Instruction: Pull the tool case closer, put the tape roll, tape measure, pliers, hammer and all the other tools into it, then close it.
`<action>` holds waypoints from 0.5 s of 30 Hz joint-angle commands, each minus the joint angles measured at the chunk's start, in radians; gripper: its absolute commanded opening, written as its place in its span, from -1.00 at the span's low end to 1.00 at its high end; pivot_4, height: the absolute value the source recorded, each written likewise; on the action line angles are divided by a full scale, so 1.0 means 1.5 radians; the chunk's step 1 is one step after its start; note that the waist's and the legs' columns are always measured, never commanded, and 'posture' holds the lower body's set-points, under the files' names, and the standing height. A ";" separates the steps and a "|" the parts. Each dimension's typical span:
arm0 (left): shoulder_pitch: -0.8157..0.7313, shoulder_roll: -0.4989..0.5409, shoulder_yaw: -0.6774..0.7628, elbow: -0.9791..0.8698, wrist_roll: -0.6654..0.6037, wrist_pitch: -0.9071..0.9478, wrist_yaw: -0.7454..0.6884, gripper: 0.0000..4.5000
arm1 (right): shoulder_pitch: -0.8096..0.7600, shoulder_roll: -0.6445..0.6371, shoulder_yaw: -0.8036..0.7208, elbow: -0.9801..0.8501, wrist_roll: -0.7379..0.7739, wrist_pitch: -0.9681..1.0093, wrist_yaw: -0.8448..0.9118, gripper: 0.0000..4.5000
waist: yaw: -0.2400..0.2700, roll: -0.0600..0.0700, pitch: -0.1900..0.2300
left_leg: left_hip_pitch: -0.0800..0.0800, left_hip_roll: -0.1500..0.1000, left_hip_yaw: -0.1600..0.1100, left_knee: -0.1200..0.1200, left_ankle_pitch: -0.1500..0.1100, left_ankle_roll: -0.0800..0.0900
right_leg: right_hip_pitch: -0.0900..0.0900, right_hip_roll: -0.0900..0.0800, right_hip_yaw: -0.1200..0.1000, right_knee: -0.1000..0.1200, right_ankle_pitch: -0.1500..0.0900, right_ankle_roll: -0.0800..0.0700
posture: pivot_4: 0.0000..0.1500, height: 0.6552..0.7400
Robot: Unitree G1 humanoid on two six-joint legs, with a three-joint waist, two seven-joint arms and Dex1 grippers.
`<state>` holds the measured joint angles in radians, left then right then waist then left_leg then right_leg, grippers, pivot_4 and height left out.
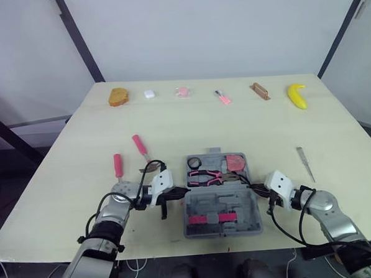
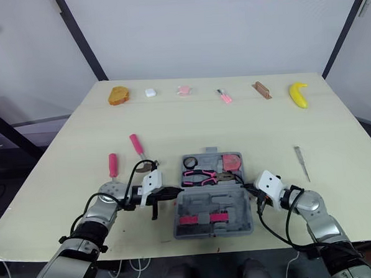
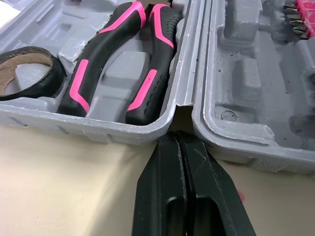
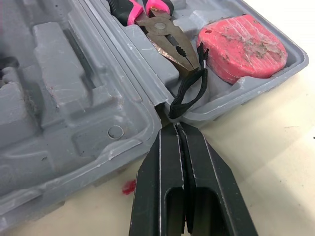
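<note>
Left wrist view: the left gripper (image 3: 176, 140) is seen shut and empty, tip at the hinge notch of the open tool case (image 3: 98, 130); the right gripper (image 4: 176, 130) likewise. The case lies by the near edge of the table (image 1: 234, 124). Risk: lid closed with two screwdrivers (image 1: 118, 165) (image 1: 140, 146) left outside.

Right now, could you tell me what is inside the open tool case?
The tool case holds the tape roll, pliers and tape measure in its far half, pink bits in its near half. Anything beneath them is covered.
</note>
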<state>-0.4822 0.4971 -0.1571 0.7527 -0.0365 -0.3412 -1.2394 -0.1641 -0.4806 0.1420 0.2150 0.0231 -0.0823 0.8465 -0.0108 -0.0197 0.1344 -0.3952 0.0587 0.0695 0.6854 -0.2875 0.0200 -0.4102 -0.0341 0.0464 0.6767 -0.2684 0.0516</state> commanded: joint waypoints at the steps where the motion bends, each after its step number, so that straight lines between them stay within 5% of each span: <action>1: 0.020 0.016 0.021 -0.031 -0.021 0.004 0.008 -1.00 | 0.013 -0.014 -0.037 -0.020 0.036 -0.014 0.001 -0.99 | -0.001 0.000 0.000 | 0.000 0.000 0.000 0.000 0.000 0.000 | 0.000 0.000 0.000 0.000 0.000 0.000 | 1.00 1.00; 15: 0.193 0.072 0.226 -0.252 -0.245 0.137 0.058 -1.00 | 0.144 -0.034 -0.218 -0.114 0.205 0.017 -0.023 -0.99 | 0.000 0.000 0.000 | -0.001 0.000 0.000 0.000 0.000 0.000 | 0.000 -0.001 0.000 -0.001 0.000 0.000 | 1.00 1.00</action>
<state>-0.2047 0.5970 0.1250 0.4400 -0.3437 -0.1756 -1.1861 0.0405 -0.5319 -0.1312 0.0844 0.2889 -0.0507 0.8291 -0.0107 -0.0194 0.1349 -0.3964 0.0594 0.0693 0.6847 -0.2876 0.0199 -0.4105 -0.0357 0.0458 0.6756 -0.2685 0.0517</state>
